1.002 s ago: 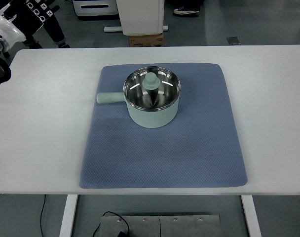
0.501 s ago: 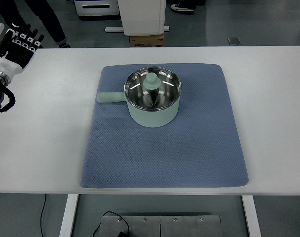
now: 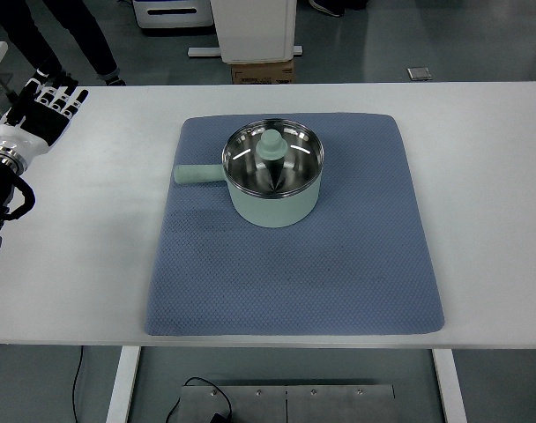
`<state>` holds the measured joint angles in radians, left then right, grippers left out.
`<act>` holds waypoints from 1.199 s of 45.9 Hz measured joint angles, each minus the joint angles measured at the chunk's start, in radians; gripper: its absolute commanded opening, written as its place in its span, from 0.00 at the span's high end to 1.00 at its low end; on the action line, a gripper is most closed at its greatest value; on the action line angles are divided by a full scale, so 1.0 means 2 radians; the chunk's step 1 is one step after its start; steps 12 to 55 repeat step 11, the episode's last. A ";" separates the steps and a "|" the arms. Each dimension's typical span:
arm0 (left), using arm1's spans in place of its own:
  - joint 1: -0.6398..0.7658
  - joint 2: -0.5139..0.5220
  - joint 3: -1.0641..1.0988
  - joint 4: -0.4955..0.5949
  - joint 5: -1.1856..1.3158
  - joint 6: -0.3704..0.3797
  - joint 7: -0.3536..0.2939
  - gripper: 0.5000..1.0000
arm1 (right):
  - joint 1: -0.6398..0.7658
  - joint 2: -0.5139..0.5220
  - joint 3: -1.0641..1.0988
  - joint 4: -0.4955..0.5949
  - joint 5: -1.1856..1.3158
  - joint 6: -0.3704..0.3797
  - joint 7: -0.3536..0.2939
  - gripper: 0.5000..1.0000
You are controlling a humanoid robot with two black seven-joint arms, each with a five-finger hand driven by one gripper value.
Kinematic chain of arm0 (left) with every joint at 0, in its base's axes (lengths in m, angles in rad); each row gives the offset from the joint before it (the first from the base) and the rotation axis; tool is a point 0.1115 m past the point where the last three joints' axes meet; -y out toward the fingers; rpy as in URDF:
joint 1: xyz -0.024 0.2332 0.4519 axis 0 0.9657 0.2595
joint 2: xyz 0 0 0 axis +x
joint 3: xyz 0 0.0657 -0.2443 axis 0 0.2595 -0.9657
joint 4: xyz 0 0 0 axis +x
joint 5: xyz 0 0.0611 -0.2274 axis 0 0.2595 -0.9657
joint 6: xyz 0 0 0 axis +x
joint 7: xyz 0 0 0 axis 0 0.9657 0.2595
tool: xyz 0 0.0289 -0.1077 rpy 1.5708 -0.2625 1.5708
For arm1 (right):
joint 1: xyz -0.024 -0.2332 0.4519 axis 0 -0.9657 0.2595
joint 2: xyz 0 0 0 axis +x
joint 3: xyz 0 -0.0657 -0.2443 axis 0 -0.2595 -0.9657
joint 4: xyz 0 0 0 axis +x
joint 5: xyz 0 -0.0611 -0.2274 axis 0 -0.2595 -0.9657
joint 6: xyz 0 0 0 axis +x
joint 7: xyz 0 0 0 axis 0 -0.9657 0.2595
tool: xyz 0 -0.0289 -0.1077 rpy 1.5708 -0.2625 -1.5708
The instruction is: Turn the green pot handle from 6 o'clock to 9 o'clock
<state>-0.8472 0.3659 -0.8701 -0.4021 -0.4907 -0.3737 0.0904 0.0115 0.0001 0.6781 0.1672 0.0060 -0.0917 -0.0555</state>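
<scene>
While the white table (image 3: 74, 247) carries a blue mat (image 3: 294, 273) with the green pot (image 3: 272, 176) toward its far middle, the pot handle (image 3: 197, 174) points left along the table's width toward the left hand (image 3: 40, 110), well apart, fingers spread and empty.

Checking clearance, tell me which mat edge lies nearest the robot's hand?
The mat's left edge: the left hand hovers over the bare table beyond it, and the pot's handle points toward that side.
</scene>
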 measured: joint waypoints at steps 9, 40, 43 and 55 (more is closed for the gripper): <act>0.003 -0.011 0.002 0.002 0.043 0.016 0.000 0.00 | 0.001 0.000 0.000 0.000 0.000 0.000 0.000 0.00; 0.004 -0.014 0.002 0.002 0.053 0.020 0.000 0.00 | 0.001 0.000 0.001 0.000 0.000 0.000 0.000 0.00; 0.004 -0.014 0.002 0.002 0.053 0.020 0.000 0.00 | 0.001 0.000 0.001 0.000 0.000 0.000 0.000 0.00; 0.004 -0.014 0.002 0.002 0.053 0.020 0.000 0.00 | 0.001 0.000 0.001 0.000 0.000 0.000 0.000 0.00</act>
